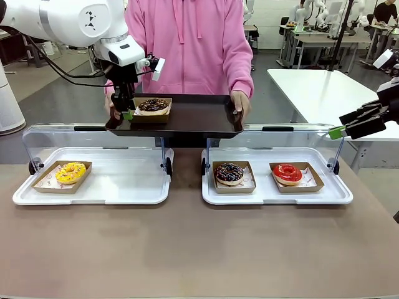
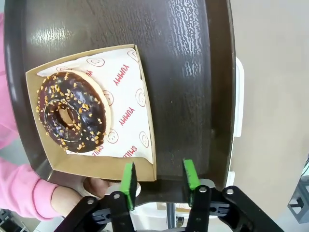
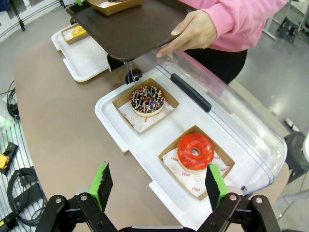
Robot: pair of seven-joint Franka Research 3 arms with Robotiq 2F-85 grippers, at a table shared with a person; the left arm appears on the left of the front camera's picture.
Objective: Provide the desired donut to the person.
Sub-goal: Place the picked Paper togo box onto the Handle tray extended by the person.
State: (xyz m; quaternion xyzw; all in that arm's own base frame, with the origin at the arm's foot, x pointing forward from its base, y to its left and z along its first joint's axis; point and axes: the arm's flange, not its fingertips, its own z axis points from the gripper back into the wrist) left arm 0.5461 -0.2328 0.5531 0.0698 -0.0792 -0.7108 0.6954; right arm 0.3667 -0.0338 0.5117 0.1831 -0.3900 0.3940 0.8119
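While the chocolate donut [image 2: 71,112] sits on the tray [image 2: 193,72], upper centre, left claw [image 2: 159,176] gapes empty beside its box: delivery apparently made, next back off cleanly; right claw [image 3: 159,186] wide, idle.

Your right gripper [image 3: 158,180] gapes wide; beyond it the white tray [image 3: 108,110] holds a sprinkled donut [image 3: 147,99] and a red donut [image 3: 195,152].

Chocolate nut-topped donut [image 1: 153,104] lies on the person's [image 1: 187,43] dark tray [image 1: 193,121].
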